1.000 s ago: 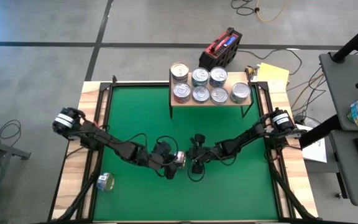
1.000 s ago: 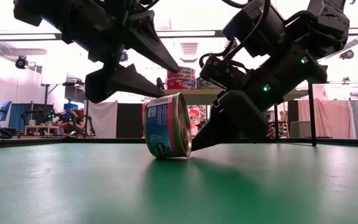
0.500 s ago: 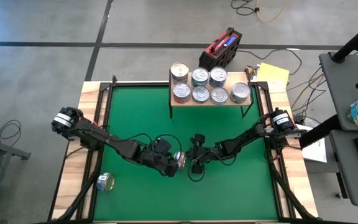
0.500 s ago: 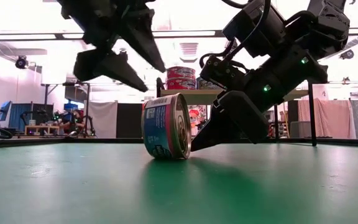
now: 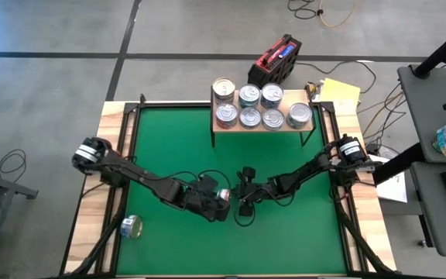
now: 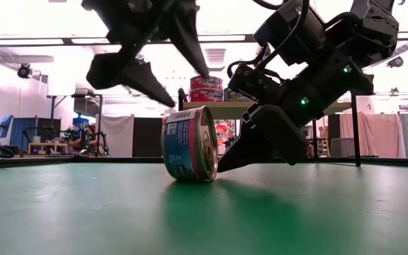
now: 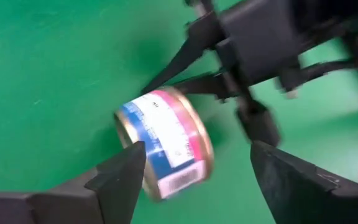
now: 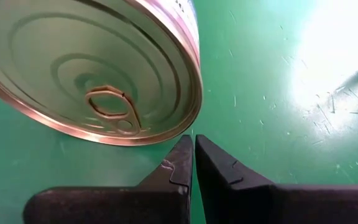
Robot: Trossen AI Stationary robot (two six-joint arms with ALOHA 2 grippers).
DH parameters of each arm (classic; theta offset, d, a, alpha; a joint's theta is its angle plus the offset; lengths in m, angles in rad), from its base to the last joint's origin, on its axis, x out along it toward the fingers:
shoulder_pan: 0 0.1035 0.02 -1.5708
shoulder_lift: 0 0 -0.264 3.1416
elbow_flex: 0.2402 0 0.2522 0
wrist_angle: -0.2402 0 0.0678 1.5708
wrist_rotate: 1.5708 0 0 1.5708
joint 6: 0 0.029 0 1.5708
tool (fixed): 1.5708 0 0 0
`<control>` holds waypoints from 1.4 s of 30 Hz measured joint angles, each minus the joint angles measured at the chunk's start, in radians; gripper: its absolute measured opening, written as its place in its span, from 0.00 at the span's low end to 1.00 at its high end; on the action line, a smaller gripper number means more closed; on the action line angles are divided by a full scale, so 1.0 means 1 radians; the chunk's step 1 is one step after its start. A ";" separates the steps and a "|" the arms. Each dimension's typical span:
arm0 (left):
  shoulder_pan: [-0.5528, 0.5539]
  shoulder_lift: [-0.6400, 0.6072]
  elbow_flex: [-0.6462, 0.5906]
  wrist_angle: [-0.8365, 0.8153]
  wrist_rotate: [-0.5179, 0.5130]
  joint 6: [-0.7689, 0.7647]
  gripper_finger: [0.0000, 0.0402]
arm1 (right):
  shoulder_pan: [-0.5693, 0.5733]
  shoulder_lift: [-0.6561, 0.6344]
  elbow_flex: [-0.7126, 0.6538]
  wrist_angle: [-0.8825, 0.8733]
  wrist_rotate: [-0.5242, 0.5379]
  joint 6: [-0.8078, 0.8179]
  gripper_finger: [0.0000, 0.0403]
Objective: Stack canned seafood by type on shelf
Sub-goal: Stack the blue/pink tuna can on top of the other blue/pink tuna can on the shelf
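A loose can (image 5: 132,226) lies at the mat's left edge, while the left gripper (image 6: 163,69) hovers spread wide above the can on its rim (image 6: 188,142) at mid-mat. The step looks like righting or grasping it; next the fingers must descend around its sides. The right gripper (image 6: 225,161), pinched shut, props its lid; the shelf (image 5: 263,125) with seven cans stands behind.

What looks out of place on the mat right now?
One can stands on its edge mid-mat, between the open left hand and shut right hand. Another can lies tipped near the mat's left edge.
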 joint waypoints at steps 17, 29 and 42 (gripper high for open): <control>0.002 0.156 0.227 -0.332 -0.021 -0.075 0.70 | 0.000 0.000 0.000 -0.001 0.000 -0.006 0.03; 0.001 0.207 0.225 -0.283 -0.018 -0.086 0.70 | 0.000 0.000 0.000 -0.004 0.000 -0.006 0.03; 0.002 0.206 0.239 -0.291 -0.008 -0.047 0.70 | 0.000 0.001 0.000 0.000 0.000 -0.006 0.03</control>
